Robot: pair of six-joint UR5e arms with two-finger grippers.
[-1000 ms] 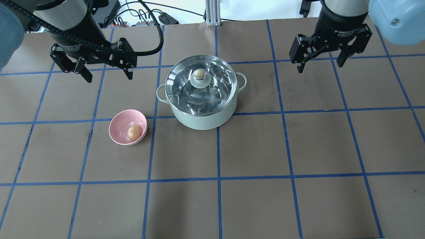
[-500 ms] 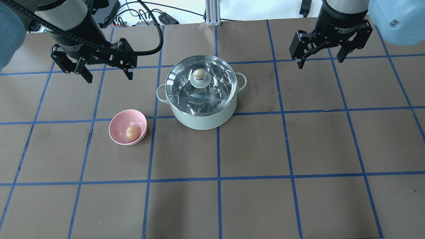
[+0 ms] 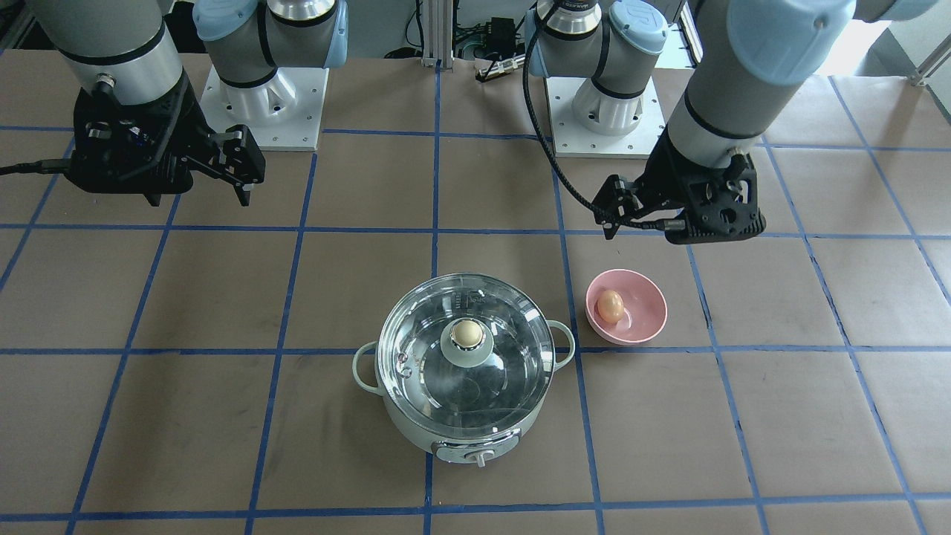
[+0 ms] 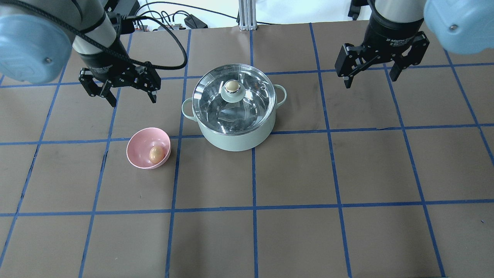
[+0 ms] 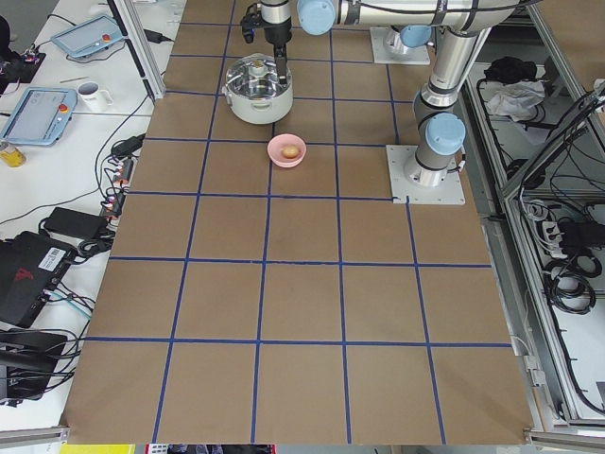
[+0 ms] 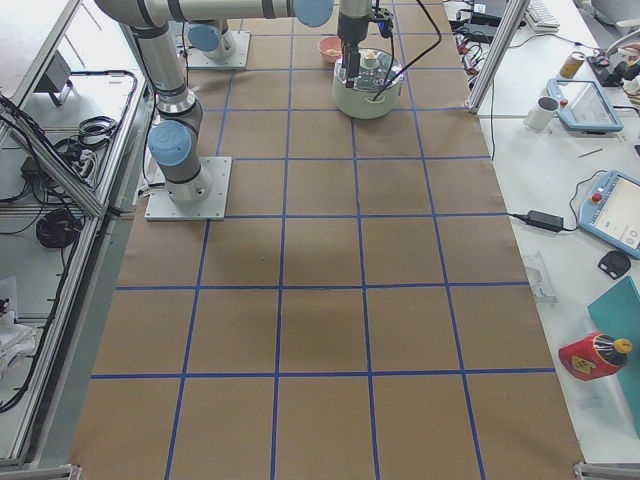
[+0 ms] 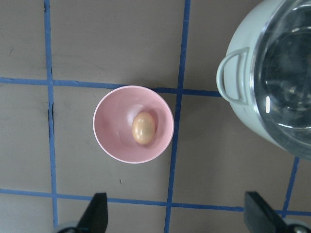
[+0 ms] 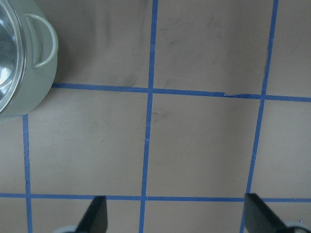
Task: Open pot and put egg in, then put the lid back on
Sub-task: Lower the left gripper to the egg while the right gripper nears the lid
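The mint-green pot (image 4: 235,138) stands mid-table with the glass lid (image 4: 216,104) on it, its beige-topped knob in the middle. The egg (image 4: 155,153) lies in a pink bowl (image 4: 136,148) to the pot's front left. My left gripper (image 4: 133,101) is open and empty, in the air behind the bowl and left of the pot. In the left wrist view the egg (image 7: 144,127) lies in the bowl ahead of the open fingers (image 7: 95,216). My right gripper (image 4: 371,80) is open and empty, in the air right of the pot.
The table is brown with a blue tape grid (image 4: 252,208). The robot bases (image 3: 260,104) stand at the table's back. In the right wrist view the pot's loop handle (image 8: 43,41) shows at the upper left.
My left arm has moved down, bringing the open gripper closer to the bowl and pot. The right gripper stayed in place. The egg rocked a little in the bowl.
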